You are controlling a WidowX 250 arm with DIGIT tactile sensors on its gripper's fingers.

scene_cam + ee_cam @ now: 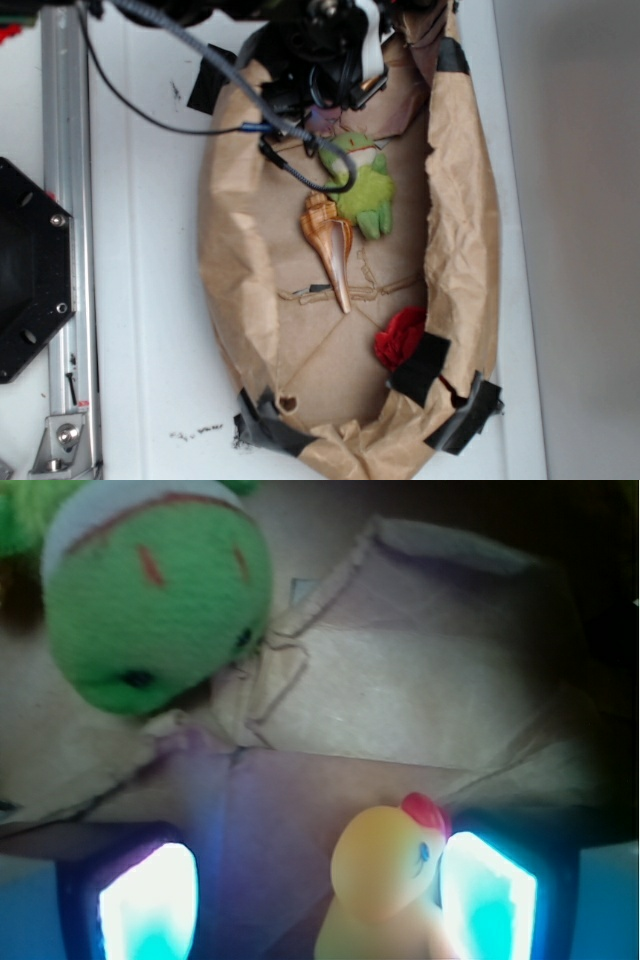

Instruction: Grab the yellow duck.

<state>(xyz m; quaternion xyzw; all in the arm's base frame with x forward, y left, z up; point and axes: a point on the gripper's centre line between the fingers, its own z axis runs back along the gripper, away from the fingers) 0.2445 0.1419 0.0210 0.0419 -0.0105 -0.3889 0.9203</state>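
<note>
With its two pads spread wide, the gripper (318, 900) straddles the duck (385, 885), which sits off-centre against the right pad (487, 895) and is not yet clamped; the frog (155, 605) lies apart, beyond the jaws.

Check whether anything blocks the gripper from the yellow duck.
Nothing visible does. In the wrist view the yellow duck already sits between the open fingers of the gripper, close to one; the green plush frog lies well clear.
</note>
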